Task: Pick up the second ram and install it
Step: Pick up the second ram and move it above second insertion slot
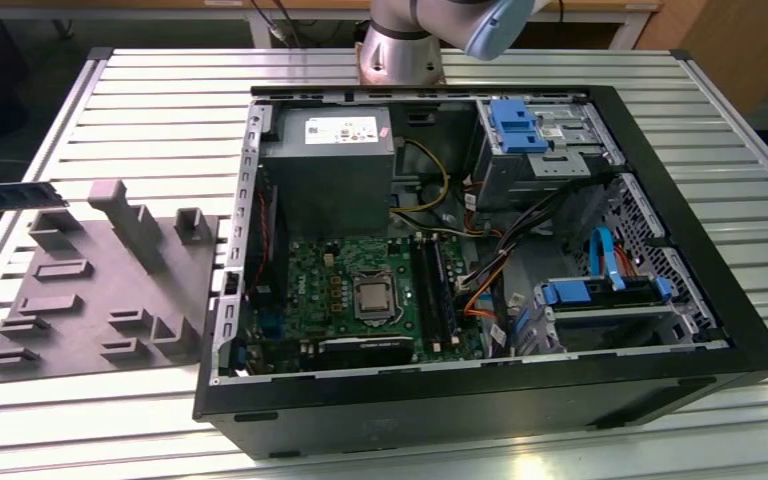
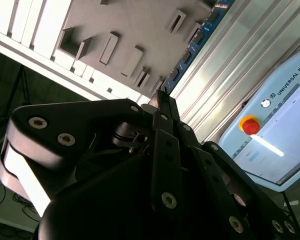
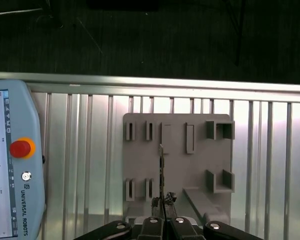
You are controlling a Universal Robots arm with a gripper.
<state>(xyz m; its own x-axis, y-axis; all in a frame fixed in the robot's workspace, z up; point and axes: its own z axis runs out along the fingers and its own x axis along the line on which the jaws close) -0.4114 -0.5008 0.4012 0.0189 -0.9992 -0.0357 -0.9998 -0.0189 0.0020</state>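
The slatted metal tabletop (image 1: pixel 157 90) carries a grey moulded fixture plate (image 1: pixel 91 335) near its edge on the exterior view's left. An open black computer case (image 1: pixel 491 405) lies just beside the plate. A pale-blue teach pendant (image 3: pixel 10 190) lies near the plate.

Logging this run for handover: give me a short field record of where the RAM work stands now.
gripper: shut on the second ram
second ram: held in the air above the fixture plate
fixture plate: on the table, at the exterior view's left of the computer case
memory slots: in the open case, away from the ram
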